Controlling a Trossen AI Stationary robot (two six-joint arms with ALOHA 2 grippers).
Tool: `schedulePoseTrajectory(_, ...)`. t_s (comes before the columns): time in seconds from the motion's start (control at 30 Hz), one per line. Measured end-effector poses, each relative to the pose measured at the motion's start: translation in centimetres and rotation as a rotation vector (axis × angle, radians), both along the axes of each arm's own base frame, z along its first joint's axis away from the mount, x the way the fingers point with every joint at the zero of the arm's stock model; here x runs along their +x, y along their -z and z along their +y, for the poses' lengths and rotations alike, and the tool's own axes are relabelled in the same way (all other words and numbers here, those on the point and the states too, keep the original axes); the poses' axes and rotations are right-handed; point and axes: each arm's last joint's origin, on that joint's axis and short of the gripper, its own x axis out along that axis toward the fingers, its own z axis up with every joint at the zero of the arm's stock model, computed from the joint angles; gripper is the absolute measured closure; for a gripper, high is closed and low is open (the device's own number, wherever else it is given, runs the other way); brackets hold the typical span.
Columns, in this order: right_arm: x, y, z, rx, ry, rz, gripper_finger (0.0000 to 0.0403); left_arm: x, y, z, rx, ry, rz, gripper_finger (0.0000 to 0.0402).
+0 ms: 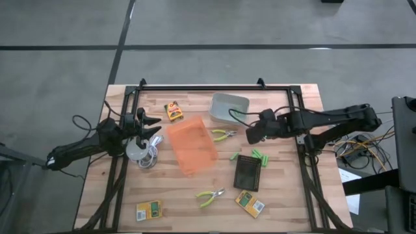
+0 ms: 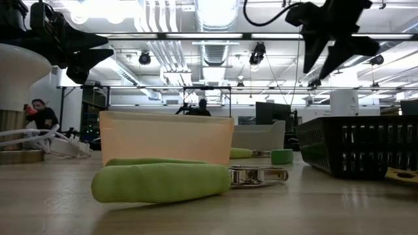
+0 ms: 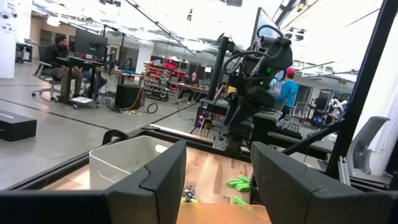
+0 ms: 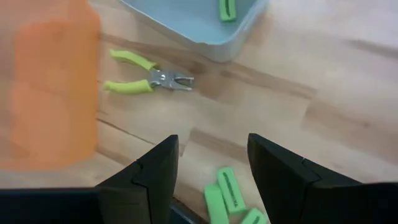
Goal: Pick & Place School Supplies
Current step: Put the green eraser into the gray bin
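No legible writing is seen on the yellow-and-green printed boxes (image 1: 150, 210). The right gripper (image 1: 250, 134), at centre right above the green-handled pliers (image 1: 223, 134), and the left gripper (image 1: 153, 125), at centre left, are part open, empty.

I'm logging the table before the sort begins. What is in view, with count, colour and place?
Pliers: two, green-handled; one beside the grey bin, one at the near edge.
Markers: small cluster, lime-green, mid-right; one more inside the grey bin.
Printed boxes: three, yellow-green; far left, near left, near right.
Grey bin: one, far centre.
Orange bin: one, centre.
Black basket: one, right of centre.
White round thing: one, coiled cable, left.
Left gripper: open, above the white thing.
Right gripper: open, above the markers.
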Motion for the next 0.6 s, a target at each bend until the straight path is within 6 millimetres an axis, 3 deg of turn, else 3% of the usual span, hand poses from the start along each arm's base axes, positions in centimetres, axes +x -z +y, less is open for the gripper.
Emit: schedulePoseTrajectory(0.6, -4.0, 4.3, 6.0, 0.263, 0.367, -0.105, 0.0213, 0.0, 0.0, 0.0, 0.0, 0.0, 0.001, 0.0214)
